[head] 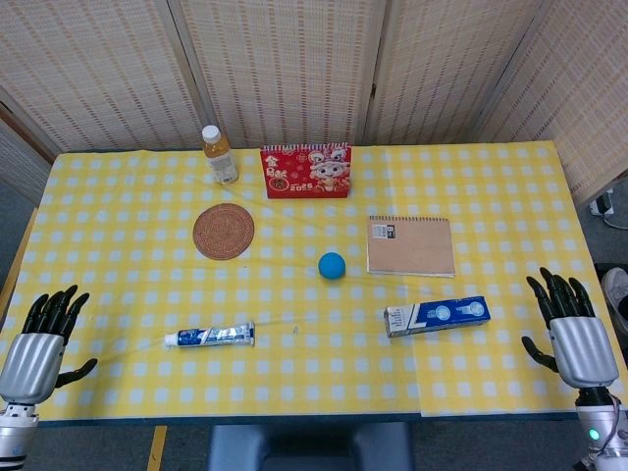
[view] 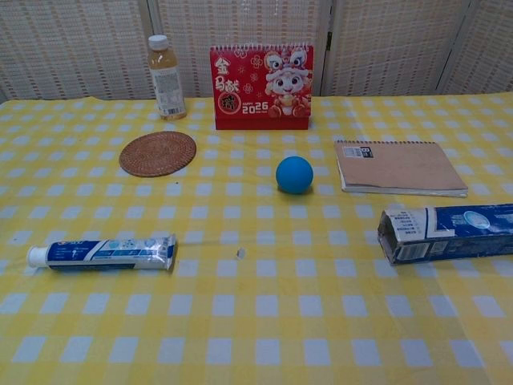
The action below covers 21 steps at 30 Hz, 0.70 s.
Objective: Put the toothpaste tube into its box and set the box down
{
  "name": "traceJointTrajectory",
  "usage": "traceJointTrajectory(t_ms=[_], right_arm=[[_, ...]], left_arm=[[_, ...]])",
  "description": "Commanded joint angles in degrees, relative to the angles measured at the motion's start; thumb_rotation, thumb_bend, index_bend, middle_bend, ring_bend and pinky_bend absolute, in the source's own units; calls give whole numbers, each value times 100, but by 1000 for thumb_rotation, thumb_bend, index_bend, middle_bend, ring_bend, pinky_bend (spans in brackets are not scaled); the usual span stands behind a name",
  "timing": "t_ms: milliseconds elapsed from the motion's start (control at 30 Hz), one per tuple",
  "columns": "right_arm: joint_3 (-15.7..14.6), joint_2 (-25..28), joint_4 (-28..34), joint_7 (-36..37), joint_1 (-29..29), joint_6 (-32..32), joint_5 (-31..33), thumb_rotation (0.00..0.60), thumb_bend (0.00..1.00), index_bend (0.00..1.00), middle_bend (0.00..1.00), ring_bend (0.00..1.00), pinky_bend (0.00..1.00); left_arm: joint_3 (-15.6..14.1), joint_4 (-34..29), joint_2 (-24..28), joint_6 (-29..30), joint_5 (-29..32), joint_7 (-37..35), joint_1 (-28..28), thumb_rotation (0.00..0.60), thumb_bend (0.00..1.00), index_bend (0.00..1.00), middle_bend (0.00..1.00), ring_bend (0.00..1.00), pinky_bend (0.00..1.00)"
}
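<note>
Left hand [head: 37,339] sat at the near-left edge of the tabletop [head: 128,206], fingers spread, holding nothing. Toothpaste tube [head: 209,336] lay flat nearby w/ its cap pointing left, untouched. Behind it were a woven coaster [head: 224,232], a drink bottle [head: 219,154] & a red calendar [head: 305,171]. Blue ball [head: 332,265] sat mid-table, notebook [head: 410,245] to its right. Toothpaste box [head: 437,316] lay on its side, well apart from the tube, open end facing left. Right hand [head: 572,332] was at the far-right edge, fingers also apart, empty.
</note>
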<state>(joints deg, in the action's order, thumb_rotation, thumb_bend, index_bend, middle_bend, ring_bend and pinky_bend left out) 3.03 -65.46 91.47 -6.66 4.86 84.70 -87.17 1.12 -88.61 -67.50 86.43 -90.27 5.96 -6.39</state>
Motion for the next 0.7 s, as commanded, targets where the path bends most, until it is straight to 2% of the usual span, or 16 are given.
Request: traceJointTrajectory(t_ms=[33,333,400,433,467,500,533,567,633,700], right_arm=[[-1,0,4,2,-1,7,-8,600,292,0,0,0,0],[-79,8,9,-61,-64,80,-97,600,292,0,0,0,0],[-93,5,16,-82,-89,132,-136,600,292,0,0,0,0],[-93,-3,20,-90,-95,150,-145,600,292,0,0,0,0],[-95,-16,13,-124,-98,155,-151,600,292,0,0,0,0],[-96,-28,10,-149,-93,143,-148,600,292,0,0,0,0],[-93,-40,8,-163,-85,125,-139,600,292,0,0,0,0],[-90,-49,4,-174,-76,99,-124,600,292,0,0,0,0],[-79,-58,1,-188,-53,41,-85,600,292,0,0,0,0],[-66,-67,7,-190,-38,26,-79,600,292,0,0,0,0]], left_arm=[[-18,-20,15,-15,8,-2,9,600,178,0,52,12,45],[-63,3,-59,42,-307,-166,-83,600,178,0,53,14,57],[-88,48,-149,111,-478,-291,-116,600,178,13,108,78,139],[-76,79,-219,191,-558,-359,-126,600,179,35,172,159,245],[-30,177,-360,343,-692,-431,-151,600,180,81,299,324,439],[-13,251,-460,395,-757,-467,-174,600,181,120,411,461,589],[-23,282,-529,362,-796,-512,-214,600,181,195,632,706,829],[-40,258,-573,277,-802,-597,-263,600,181,257,804,869,946],[-59,82,-627,36,-742,-802,-384,600,180,359,974,991,1000],[-52,-101,-654,-186,-691,-661,-492,600,177,417,1000,1000,1000]])
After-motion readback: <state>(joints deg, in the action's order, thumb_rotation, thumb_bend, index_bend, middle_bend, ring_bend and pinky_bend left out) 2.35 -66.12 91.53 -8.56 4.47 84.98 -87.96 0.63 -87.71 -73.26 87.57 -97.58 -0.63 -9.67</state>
